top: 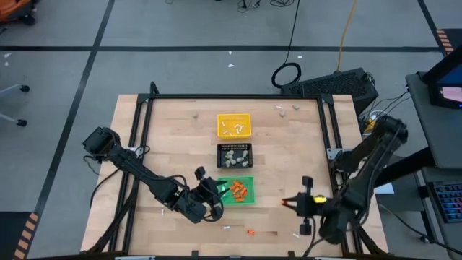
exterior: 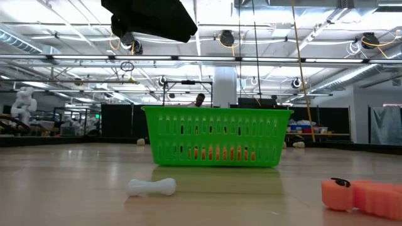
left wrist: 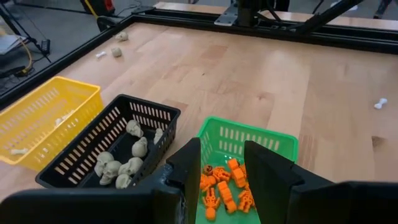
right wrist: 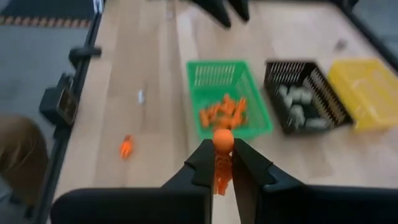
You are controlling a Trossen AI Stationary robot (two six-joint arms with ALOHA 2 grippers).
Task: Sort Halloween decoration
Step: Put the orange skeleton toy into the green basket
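Right pincer, closed on an orange skeleton piece, held above the worktop well to the side of the green tray, on the side away from the left arm. The green tray holds other orange pieces; just beyond it stands the black tray with beige-grey skulls, and beyond that the yellow tray with white bones.

Left pincer, jaws parted and apparently holding nothing, hangs at the green tray's left edge.

Step in hand, as judged: carry the gripped orange piece to the green tray. Done well, the right arm travels level until the piece is over the tray's middle, then lowers inside the rim before letting go, so it cannot bounce out. The left pincer sits close to that tray; the path should keep clear of it.

Loose pieces remain: an orange one and a white bone near the worktop's front edge, others beyond the yellow tray.

Hard to make out: how much of the gripped piece lies between the fingers; the small pale specks on the worktop in the high view.
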